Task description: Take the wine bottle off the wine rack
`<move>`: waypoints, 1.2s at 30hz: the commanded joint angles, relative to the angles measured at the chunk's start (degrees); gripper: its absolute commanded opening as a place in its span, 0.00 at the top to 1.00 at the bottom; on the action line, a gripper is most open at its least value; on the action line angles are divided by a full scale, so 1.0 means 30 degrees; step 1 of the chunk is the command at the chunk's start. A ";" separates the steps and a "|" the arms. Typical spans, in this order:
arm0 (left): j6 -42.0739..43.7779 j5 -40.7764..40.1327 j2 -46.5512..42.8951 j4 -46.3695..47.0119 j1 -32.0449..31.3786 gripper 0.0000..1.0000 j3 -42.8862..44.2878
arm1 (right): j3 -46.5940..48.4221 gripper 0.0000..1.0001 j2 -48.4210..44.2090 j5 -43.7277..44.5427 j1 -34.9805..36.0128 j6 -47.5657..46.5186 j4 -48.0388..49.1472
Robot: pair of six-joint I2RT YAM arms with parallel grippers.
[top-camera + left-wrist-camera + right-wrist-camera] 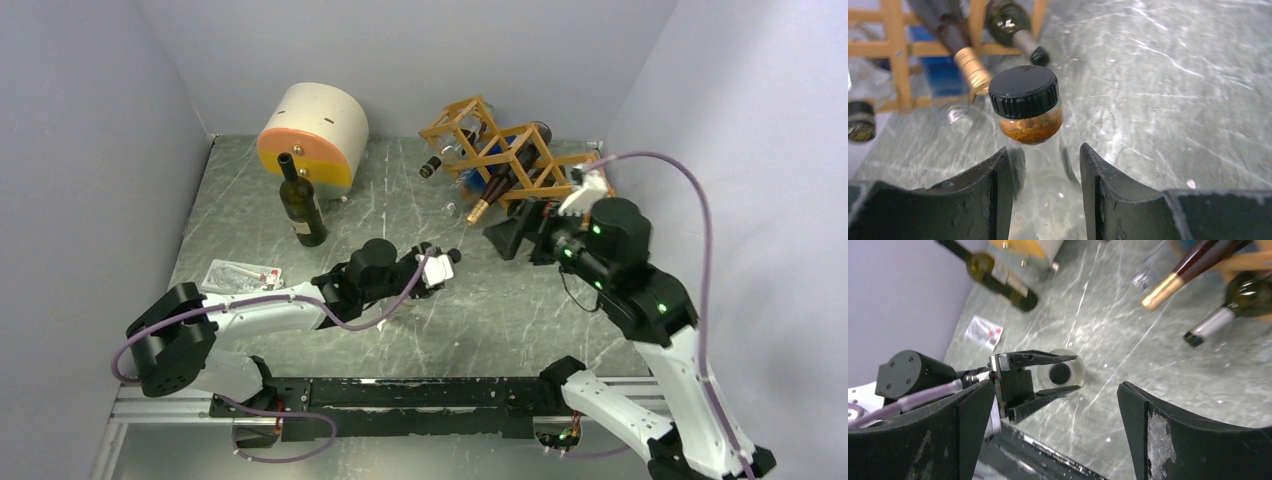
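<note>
A clear glass wine bottle [1023, 92] with a black screw cap and an amber band under it stands upright in mid-table, off the rack. My left gripper [1044, 155] is shut on its neck, a finger on either side; from above its cap [1062, 373] shows between those fingers. The same grip shows in the top view [441, 262]. The orange-tan lattice wine rack [500, 150] sits at the back right, with several bottles lying in its cells. My right gripper [505, 237] hangs open in front of the rack, its jaws [1055, 387] wide apart and empty.
An upright dark green bottle [303, 205] stands left of centre before a cream and orange cylinder [312, 135]. A paper packet [242, 275] lies near the left arm. A gold-foiled neck [478, 212] and a silver-necked bottle [1218, 322] stick out of the rack.
</note>
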 commanded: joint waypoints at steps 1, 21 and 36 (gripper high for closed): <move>-0.2248 -0.3566 -0.1554 0.2801 0.0994 0.93 -0.0167 | 0.0919 0.00 -0.1377 0.4204 0.0064 0.0369 -0.1678; -0.7300 -0.4746 -0.1718 0.4898 1.0092 0.93 0.1790 | -0.0939 0.00 -0.2514 0.4132 0.0077 0.1127 -0.1975; -0.7834 -0.2106 -0.0220 0.7247 1.2311 0.93 0.1671 | -0.2571 0.00 -0.2614 0.3485 0.0069 0.1794 -0.1492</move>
